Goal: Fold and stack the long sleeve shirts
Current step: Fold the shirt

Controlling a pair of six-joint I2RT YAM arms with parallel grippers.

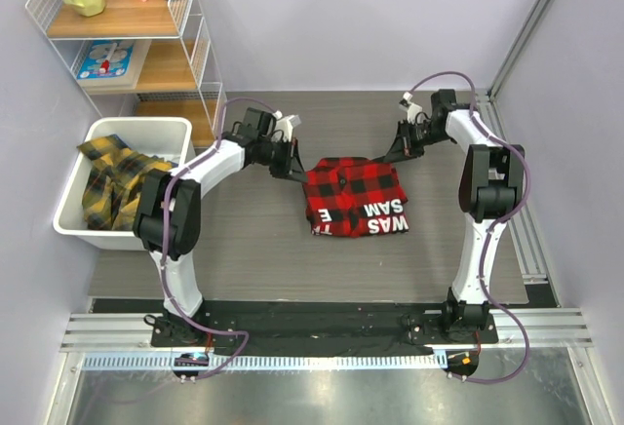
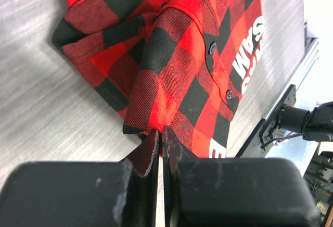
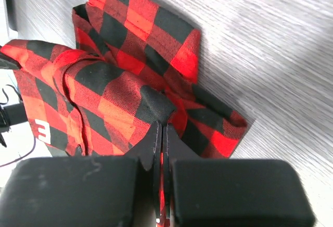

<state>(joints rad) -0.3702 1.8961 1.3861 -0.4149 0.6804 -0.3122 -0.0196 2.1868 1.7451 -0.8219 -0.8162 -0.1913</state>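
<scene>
A red-and-black checked long sleeve shirt (image 1: 353, 196) lies partly folded mid-table, with white lettering (image 1: 382, 218) along its near edge. My left gripper (image 1: 292, 173) is at its far left corner, and in the left wrist view the gripper (image 2: 161, 131) is shut on a lifted fold of red shirt cloth (image 2: 171, 71). At the far right corner is my right gripper (image 1: 388, 157); the right wrist view shows it (image 3: 161, 126) shut on a bunched piece of the shirt (image 3: 119, 91). Yellow-and-black checked shirts (image 1: 115, 186) lie heaped in a white bin (image 1: 136, 125) at the left.
A wire shelf rack (image 1: 127, 45) with a yellow jug, cups and a box stands at the back left, just behind the bin. Metal rails (image 1: 531, 240) run along the table's right side. The tabletop (image 1: 244, 259) is grey wood grain.
</scene>
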